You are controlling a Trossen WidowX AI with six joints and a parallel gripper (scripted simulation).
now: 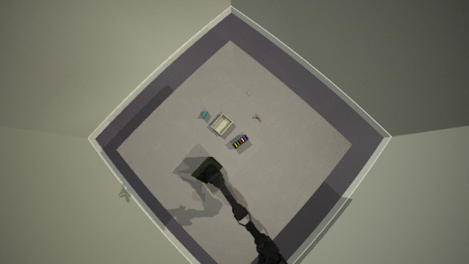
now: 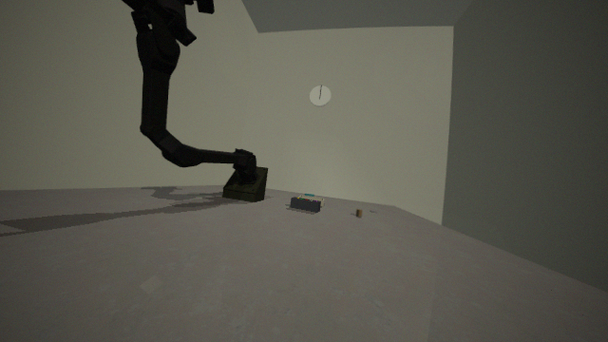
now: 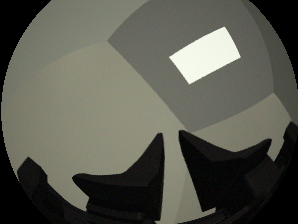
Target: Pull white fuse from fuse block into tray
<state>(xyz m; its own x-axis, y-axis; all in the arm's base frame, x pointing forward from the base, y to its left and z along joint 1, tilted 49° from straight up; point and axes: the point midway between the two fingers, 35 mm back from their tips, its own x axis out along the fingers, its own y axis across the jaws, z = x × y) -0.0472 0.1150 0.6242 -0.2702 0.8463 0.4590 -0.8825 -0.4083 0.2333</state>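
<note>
The white fuse [image 1: 242,139] sits in the dark fuse block [image 2: 305,205] [image 1: 245,138], between a red fuse [image 1: 240,141] and a purple fuse. Green and yellow fuses stand in the same row; single fuses are too small to tell in the exterior view. The cream tray [image 1: 221,125] stands beside the block and looks empty; its edge shows behind the block in the exterior view. My gripper [image 3: 170,135] is open by a narrow gap with nothing between the fingertips. It is far from block and tray, facing the walls and ceiling.
The arm's base [image 1: 205,171] [image 2: 244,194] stands near the block. A teal block [image 1: 204,114] lies beyond the tray. A small orange-brown piece [image 1: 258,117] [image 2: 359,214] stands past the block, and a pale flat square [image 1: 249,94] lies farther off.
</note>
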